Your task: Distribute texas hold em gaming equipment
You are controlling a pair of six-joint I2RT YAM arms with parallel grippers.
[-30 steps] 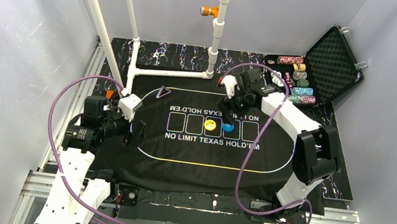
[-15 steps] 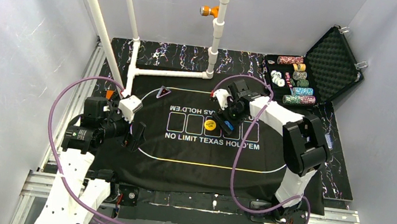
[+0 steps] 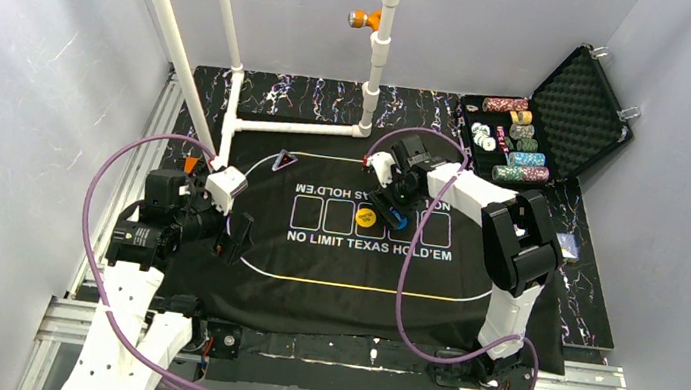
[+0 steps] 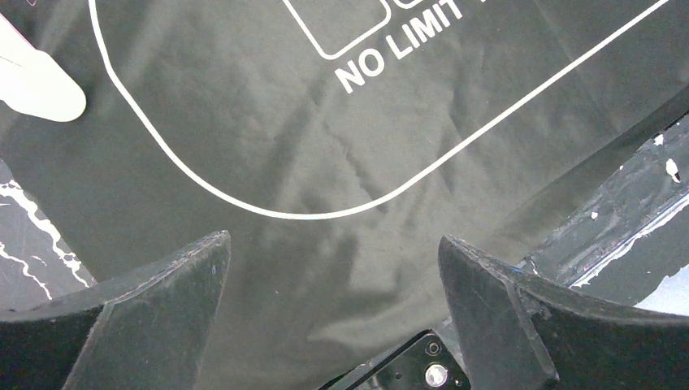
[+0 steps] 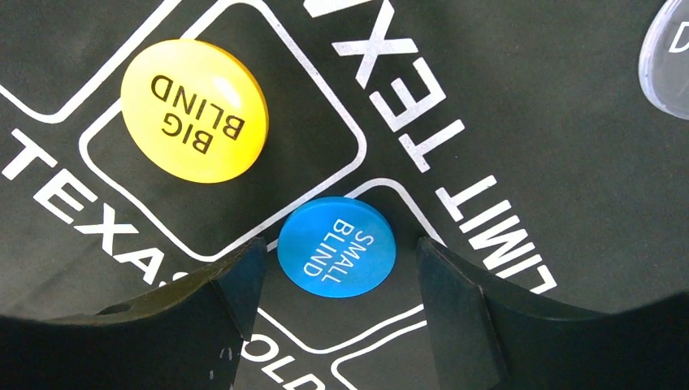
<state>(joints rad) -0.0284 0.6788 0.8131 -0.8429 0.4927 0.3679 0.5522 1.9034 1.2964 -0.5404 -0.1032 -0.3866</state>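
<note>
The right gripper (image 5: 341,244) hangs low over the black fabric mat printed "NO LIMIT TEXAS HOLD'EM" (image 3: 362,268), its jaws apart and straddling the round blue button disc marked "SMALL BLIND" (image 5: 336,246). A narrow strip of mat shows on each side between the disc and the dark fingers (image 5: 236,284), so nothing is clamped. The blue disc lies flat on the mat, across the white outline of one of the printed boxes. Just beside it, apart from it, the round yellow button disc marked "BIG BLIND" (image 5: 194,110) lies flat on the neighbouring box. A pale round disc (image 5: 668,57) is cut off by the upper right edge of the right wrist view. The left gripper (image 4: 333,252) hovers over the left end of the mat, near the curved white line, its jaws spread wide with only bare fabric between them. At the far right corner the black foam-lined case (image 3: 580,110) stands open, with rolls of small round poker chips (image 3: 518,157) laid in rows in its lower half. A white plastic pipe frame (image 3: 300,129) rises from the far edge of the mat.
</note>
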